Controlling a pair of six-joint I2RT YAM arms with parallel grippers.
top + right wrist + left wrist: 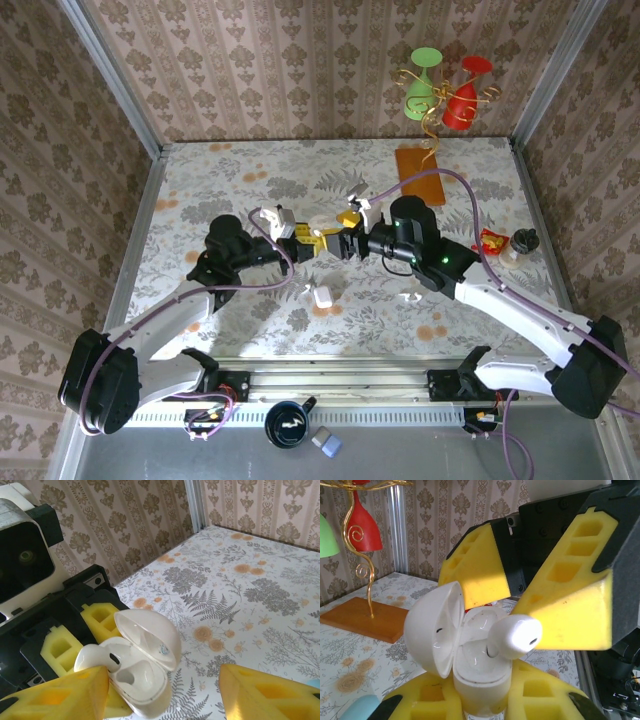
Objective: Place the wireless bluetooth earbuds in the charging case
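Note:
A white charging case [481,682] is held above the table with its lid [432,630] swung open, and my left gripper [482,702] is shut on its base between yellow fingers [422,700]. One white earbud [515,635] sits with its stem down in one well of the case and its head sticking out. The other well [137,675] is empty. My right gripper [162,700] faces the case [150,692], part open with nothing in its grip. Its left fingertip [60,692] lies right against the earbud [95,657]. From above, both grippers [300,243] [345,243] meet over mid-table.
A second white case [322,295] lies on the table in front of the grippers, and a tiny white piece [408,297] lies right of it. A wooden board [420,162] with red and green glasses [445,90] stands at the back right. A snack packet [492,240] lies far right.

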